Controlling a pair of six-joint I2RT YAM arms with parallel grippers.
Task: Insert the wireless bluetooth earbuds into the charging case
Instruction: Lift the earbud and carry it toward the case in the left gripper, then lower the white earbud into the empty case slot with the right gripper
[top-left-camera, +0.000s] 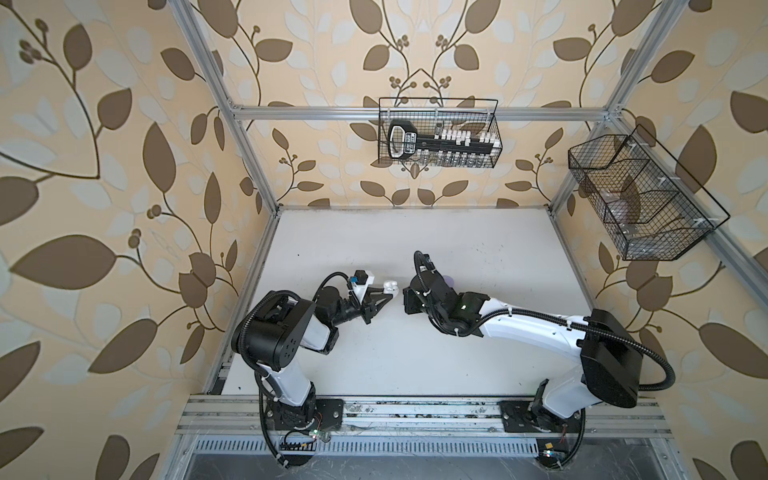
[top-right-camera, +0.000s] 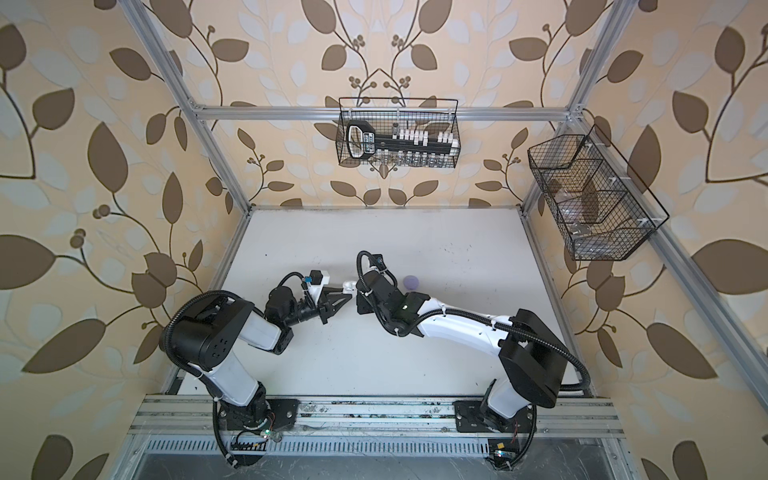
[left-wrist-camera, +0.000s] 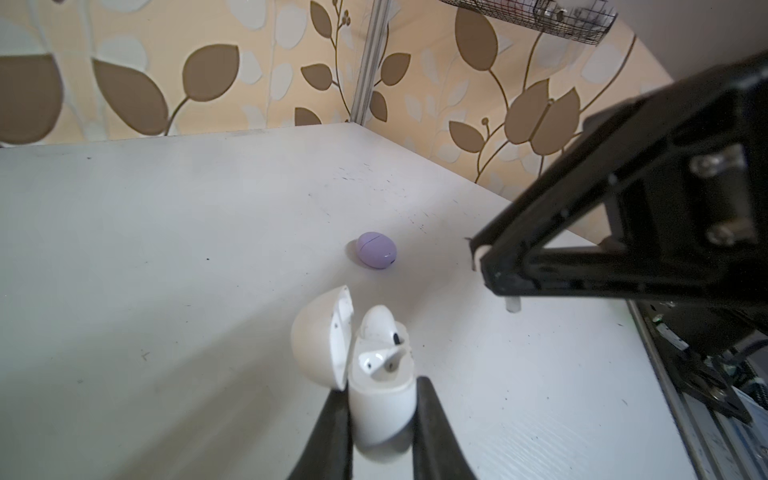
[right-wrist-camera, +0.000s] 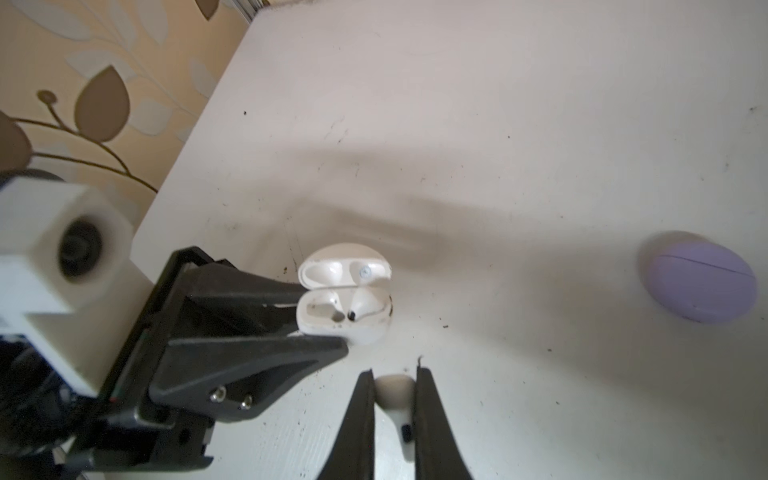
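Leafy brown-and-cream wallpaper (top-left-camera: 104, 166) wraps around a flat white worktop (top-left-camera: 415, 232) with little dark specks. Left fingers (left-wrist-camera: 332, 432) squeeze the smooth round white case (left-wrist-camera: 380, 399), lid open, one earbud (left-wrist-camera: 379, 328) inside. Right fingers (right-wrist-camera: 359, 415) pinch another white earbud (right-wrist-camera: 395, 390) near it. An egg-shaped purple case (left-wrist-camera: 376, 249) lies shut nearby.

We are seeing soft, even light; a smeared shadow (right-wrist-camera: 374, 224) is lying on the table (right-wrist-camera: 540, 124) beyond the right pincer (right-wrist-camera: 392, 374), and the lilac case (right-wrist-camera: 702, 282) off to its side is looking blurred.
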